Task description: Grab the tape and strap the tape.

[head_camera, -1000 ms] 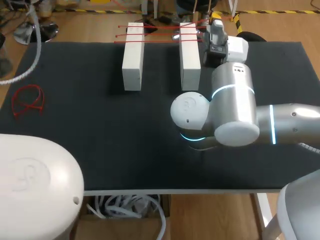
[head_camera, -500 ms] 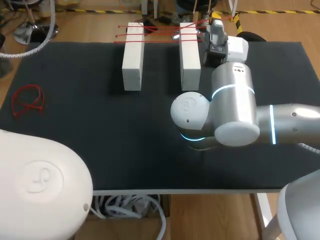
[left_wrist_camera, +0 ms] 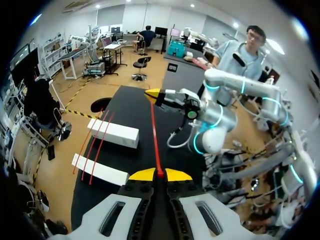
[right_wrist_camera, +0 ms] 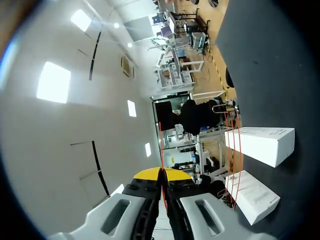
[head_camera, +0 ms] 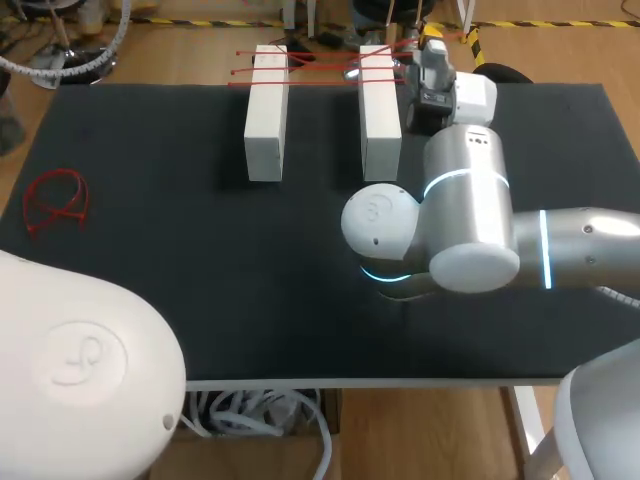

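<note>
Each of my two grippers holds its own thin red tape [left_wrist_camera: 155,135]. My left gripper [left_wrist_camera: 160,173] is shut on one end of its tape; it is outside the head view. My right gripper [left_wrist_camera: 152,93] is shut part way along its tape, and the tape [right_wrist_camera: 161,150] leads away from between its fingers [right_wrist_camera: 162,172]. In the head view the right gripper [head_camera: 432,42] sits at the table's back edge, just right of the right white block [head_camera: 381,110]. Three more red strands [head_camera: 320,72] lie across this block and the left white block [head_camera: 266,115], also seen as red strands [left_wrist_camera: 95,147].
A loose bundle of red tape [head_camera: 55,198] lies near the left edge of the black table [head_camera: 200,280]. My right arm's large joints [head_camera: 440,235] hover over the table's right middle. My left arm's white housing [head_camera: 80,370] fills the near left corner.
My left arm's white housing has shifted a little to the right in the near left corner. Both grippers keep their hold and the right arm has not moved.
</note>
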You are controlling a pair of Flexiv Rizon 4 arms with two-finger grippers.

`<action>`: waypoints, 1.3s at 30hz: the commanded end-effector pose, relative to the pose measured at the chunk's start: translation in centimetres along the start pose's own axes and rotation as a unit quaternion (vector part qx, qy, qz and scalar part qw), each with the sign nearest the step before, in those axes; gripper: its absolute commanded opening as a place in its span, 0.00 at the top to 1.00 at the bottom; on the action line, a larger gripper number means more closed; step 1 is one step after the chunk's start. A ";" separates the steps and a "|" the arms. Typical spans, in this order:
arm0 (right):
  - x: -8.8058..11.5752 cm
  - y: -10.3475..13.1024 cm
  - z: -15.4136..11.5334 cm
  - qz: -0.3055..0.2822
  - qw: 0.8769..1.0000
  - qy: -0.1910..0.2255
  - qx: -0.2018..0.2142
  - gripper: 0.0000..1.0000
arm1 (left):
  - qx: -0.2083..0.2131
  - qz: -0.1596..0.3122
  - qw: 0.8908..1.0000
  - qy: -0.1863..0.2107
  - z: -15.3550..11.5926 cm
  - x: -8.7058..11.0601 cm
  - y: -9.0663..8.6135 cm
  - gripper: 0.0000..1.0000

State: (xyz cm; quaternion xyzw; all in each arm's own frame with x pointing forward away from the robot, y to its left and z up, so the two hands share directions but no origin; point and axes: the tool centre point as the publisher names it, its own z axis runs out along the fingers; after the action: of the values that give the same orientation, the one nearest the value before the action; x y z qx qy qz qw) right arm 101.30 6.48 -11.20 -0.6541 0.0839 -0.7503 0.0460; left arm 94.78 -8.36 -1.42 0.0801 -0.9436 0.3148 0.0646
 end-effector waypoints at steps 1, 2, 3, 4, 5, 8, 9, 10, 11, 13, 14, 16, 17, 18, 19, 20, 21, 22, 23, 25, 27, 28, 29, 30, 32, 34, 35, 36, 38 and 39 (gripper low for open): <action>0.3 0.1 0.0 -0.001 1.000 -0.004 0.000 1.00 | -0.032 -0.001 0.999 0.002 -0.1 -0.1 -0.3 1.00; 0.3 0.1 0.0 -0.001 1.000 -0.004 0.000 1.00 | -0.032 -0.001 0.999 0.002 -0.1 -0.1 -0.3 1.00; 0.3 0.1 0.0 -0.001 1.000 -0.004 0.000 1.00 | -0.032 -0.001 0.999 0.002 -0.1 -0.1 -0.3 1.00; 0.3 0.1 0.0 -0.001 1.000 -0.004 0.000 1.00 | -0.032 -0.001 0.999 0.002 -0.1 -0.1 -0.3 1.00; 0.3 0.1 0.0 -0.001 1.000 -0.004 0.000 1.00 | -0.032 -0.001 0.999 0.002 -0.1 -0.1 -0.3 1.00; 0.3 0.1 0.0 -0.001 1.000 -0.004 0.000 1.00 | -0.032 -0.001 0.999 0.002 -0.1 -0.1 -0.3 1.00; 0.3 0.1 0.0 -0.001 1.000 -0.004 0.000 1.00 | -0.032 -0.001 0.999 0.002 -0.1 -0.1 -0.3 1.00; 0.3 0.1 0.0 -0.001 1.000 -0.004 0.000 1.00 | -0.032 -0.001 0.999 0.002 -0.1 -0.1 -0.3 1.00; 0.3 0.1 0.0 -0.001 1.000 -0.004 0.000 1.00 | -0.044 0.004 0.999 -0.002 -0.1 -0.2 -0.4 1.00; 0.3 0.1 0.0 -0.001 1.000 -0.004 0.000 1.00 | -0.059 0.021 0.998 -0.010 0.0 -0.2 -0.5 1.00; 0.3 0.1 0.0 -0.001 1.000 -0.004 0.000 1.00 | -0.064 0.022 0.998 -0.011 0.2 -0.3 -0.5 1.00; 0.3 0.1 0.0 -0.001 1.000 -0.004 0.000 1.00 | -0.068 0.025 0.997 -0.021 0.3 -0.3 -0.6 1.00; 0.3 0.1 0.0 -0.001 1.000 -0.004 0.000 1.00 | -0.071 0.025 0.997 -0.027 0.4 -0.4 -0.6 1.00; 0.3 0.1 0.0 -0.001 1.000 -0.004 0.000 1.00 | -0.075 0.027 0.996 -0.029 0.4 -0.4 -0.7 1.00; 0.3 0.1 0.0 -0.001 1.000 -0.004 0.000 1.00 | -0.080 0.028 0.996 -0.029 0.5 -0.5 -0.9 1.00; 0.3 0.1 0.0 -0.001 1.000 -0.004 0.000 1.00 | -0.085 0.030 0.995 -0.030 0.5 -0.6 -1.0 1.00; 0.3 0.1 0.0 -0.001 1.000 -0.004 0.000 1.00 | -0.091 0.031 0.995 -0.029 0.6 -0.7 -1.1 1.00; 0.3 0.1 0.0 -0.001 1.000 -0.004 0.000 1.00 | -0.093 0.032 0.995 -0.031 0.6 -0.8 -1.2 1.00; 0.3 0.1 0.0 -0.001 1.000 -0.004 0.000 1.00 | -0.096 0.036 0.994 -0.034 0.6 -0.9 -1.3 1.00; 0.3 0.1 0.0 -0.001 1.000 -0.004 0.000 1.00 | -0.103 0.043 0.993 -0.035 0.6 -1.0 -1.5 1.00; 0.3 0.1 0.0 -0.001 1.000 -0.004 0.000 1.00 | -0.105 0.045 0.993 -0.033 0.8 -1.1 -1.6 1.00; 0.3 0.1 0.0 -0.001 1.000 -0.004 0.000 1.00 | -0.105 0.046 0.993 -0.032 0.9 -1.2 -1.7 1.00; 0.3 0.1 0.0 -0.001 1.000 -0.004 0.000 1.00 | -0.104 0.047 0.993 -0.031 1.0 -1.2 -1.7 1.00; 0.3 0.1 0.0 -0.001 1.000 -0.004 0.000 1.00 | -0.103 0.050 0.993 -0.030 1.2 -1.2 -1.6 1.00; 0.3 0.1 0.0 -0.001 1.000 -0.004 0.000 1.00 | -0.103 0.052 0.993 -0.030 1.4 -1.2 -1.6 1.00; 0.3 0.1 0.0 -0.001 1.000 -0.004 0.000 1.00 | -0.102 0.054 0.993 -0.030 1.7 -1.1 -1.5 1.00; 0.3 0.1 0.0 -0.001 1.000 -0.004 0.000 1.00 | -0.102 0.054 0.993 -0.029 1.8 -1.1 -1.4 1.00; 0.3 0.1 0.0 -0.001 1.000 -0.004 0.000 1.00 | -0.101 0.054 0.993 -0.030 2.0 -1.1 -1.3 1.00; 0.3 0.1 0.0 -0.001 1.000 -0.004 0.000 1.00 | -0.099 0.054 0.993 -0.030 2.3 -1.0 -1.0 1.00; 0.3 0.1 0.0 -0.001 1.000 -0.004 0.000 1.00 | -0.095 0.053 0.994 -0.030 2.5 -1.0 -0.9 1.00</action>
State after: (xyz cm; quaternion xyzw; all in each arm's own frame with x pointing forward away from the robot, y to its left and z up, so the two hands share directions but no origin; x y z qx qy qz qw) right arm 101.31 6.43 -11.20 -0.6541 0.0834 -0.7503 0.0464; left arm 95.98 -10.53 -2.46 0.0313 -0.9748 0.2190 0.0294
